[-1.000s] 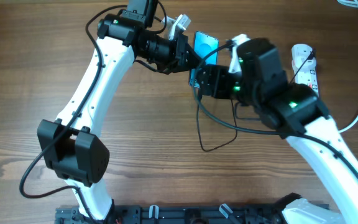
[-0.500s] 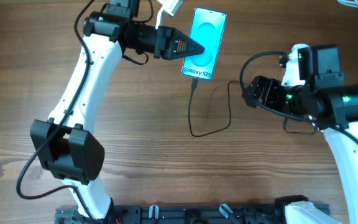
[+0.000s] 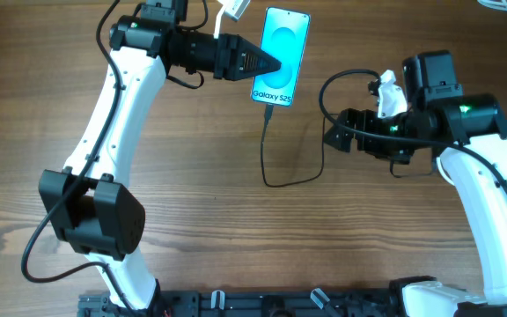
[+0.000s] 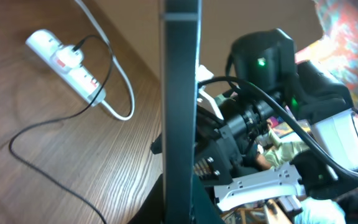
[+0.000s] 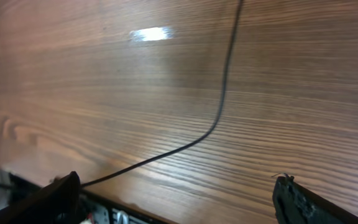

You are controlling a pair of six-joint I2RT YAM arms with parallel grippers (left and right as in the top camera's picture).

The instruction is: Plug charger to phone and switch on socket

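**Ana:** What's the left arm doing on your feed?

**Me:** My left pincer (image 3: 269,63) is clamped on the phone (image 3: 282,53), gripping the long edge on that arm's side. From overhead, the cyan screen faces the camera, with the dark text at its lower end. On the left wrist camera I see the phone edge-on, a dark upright bar down the middle of the picture.

**Ana:** Is it resting on the table?

**Me:** No, it hangs above the table.

**Ana:** And the charger?

**Me:** The charger (image 3: 265,150) meets the phone's bottom edge with its tip. The joint is too small for me to judge how well it sits. From there the thin black cable runs down the picture, loops across the wood and climbs towards my right arm, where I lose it.

**Ana:** Where's the socket?

**Me:** From overhead my right arm hides it. The left wrist camera shows the socket (image 4: 64,53) lying flat on the table, apart from the phone, with a black plug in it. The thick white cord (image 4: 129,93) curls off one end. I see small red marks on top, but I can't read the switch position.

**Ana:** And the right pincer?

**Me:** My right pincer (image 5: 179,199) has its fingers spread wide apart over the wood. A stretch of the black cable lies below it, running towards one finger.
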